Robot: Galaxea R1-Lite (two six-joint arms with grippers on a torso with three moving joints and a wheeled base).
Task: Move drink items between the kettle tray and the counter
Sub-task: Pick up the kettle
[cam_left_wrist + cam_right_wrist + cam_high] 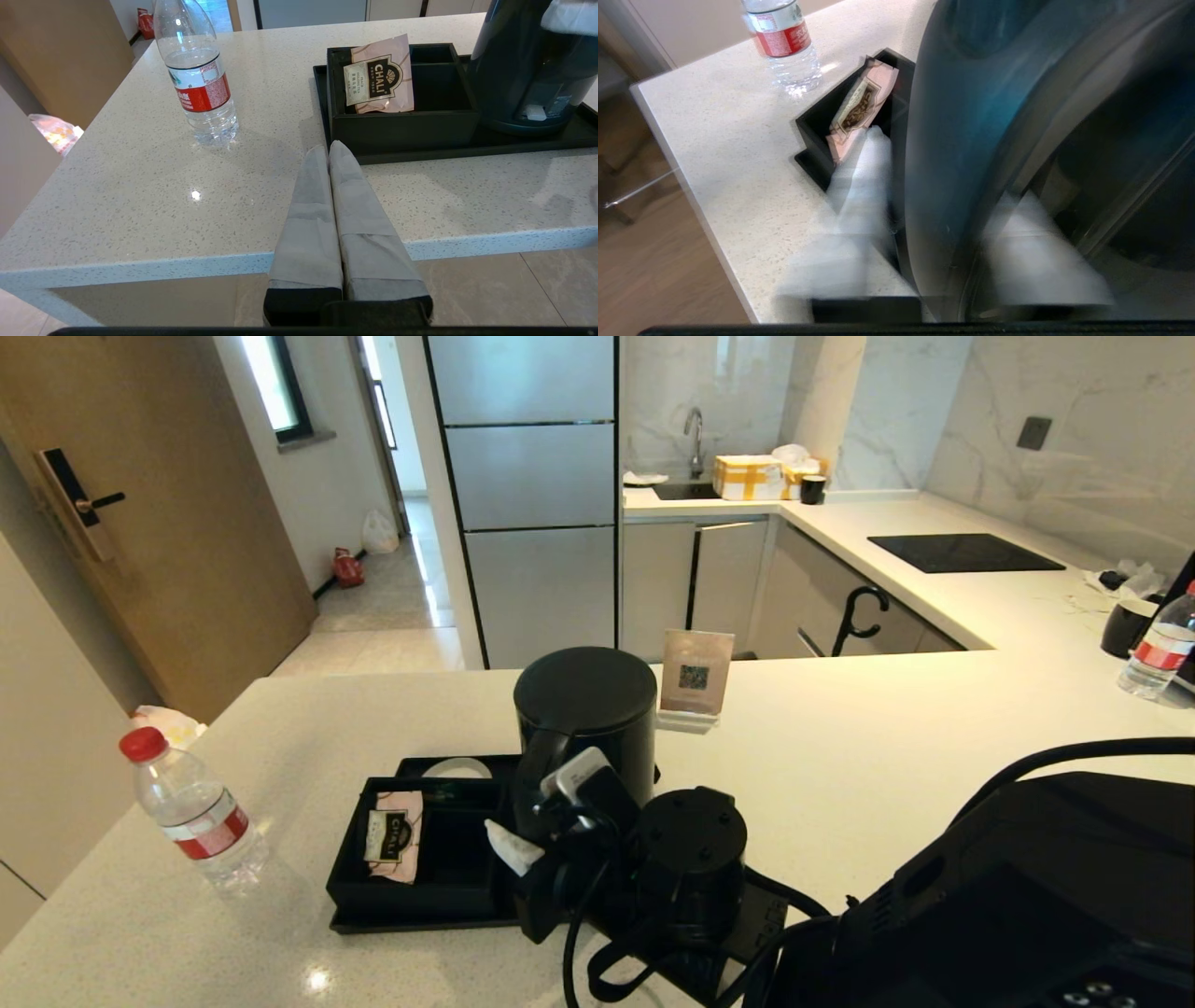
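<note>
Black compartment box (402, 123) holds pink sachet (379, 74); right fingers (873, 186) straddle kettle (585, 728) handle; left fingers (322, 205) pressed together.

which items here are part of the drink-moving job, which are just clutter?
Job: water bottle on counter; kettle on kettle tray, held by right gripper.
Clutter: tea sachet, QR sign, mug, cooktop.

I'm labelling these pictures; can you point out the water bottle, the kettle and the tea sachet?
Water bottle (201, 821): head view, on its red-and-white label.
Kettle (585, 695): head view, on its flat black lid.
Tea sachet (379, 77): left wrist view, on its printed emblem.
</note>
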